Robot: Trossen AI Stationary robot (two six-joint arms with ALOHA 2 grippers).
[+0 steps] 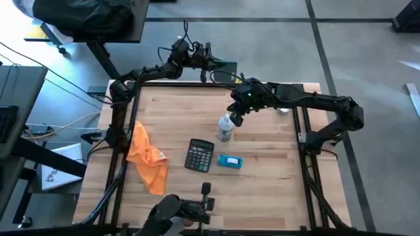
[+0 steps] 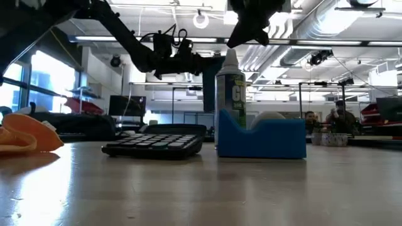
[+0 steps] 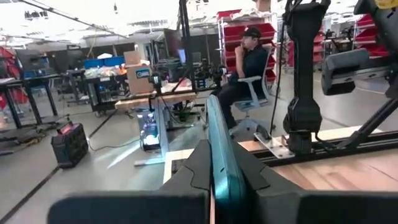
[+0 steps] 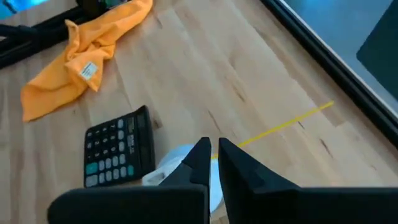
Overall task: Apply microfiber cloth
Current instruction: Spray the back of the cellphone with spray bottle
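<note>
The right gripper [image 1: 235,113] hangs over the middle of the tabletop [image 1: 275,177], just above the cap of a spray bottle [image 1: 226,128]; in the right wrist view its fingers [image 4: 200,163] stand almost together with only a thin slit between them, holding nothing. The bottle stands upright, with a calculator [image 1: 199,155] and a small blue box [image 1: 230,162] just in front of it. The cloth [image 1: 147,157] lies crumpled well apart from this gripper, beyond the calculator, near the tabletop's left edge beside the left frame rail. The left gripper [image 1: 220,69] is raised at the far edge of the tabletop, farther still from the cloth, with its fingers [image 3: 245,177] closed on a thin teal slab [image 3: 219,149] held edge-up. In the left wrist view a person [image 3: 245,68] sits on a chair in the room beyond.
</note>
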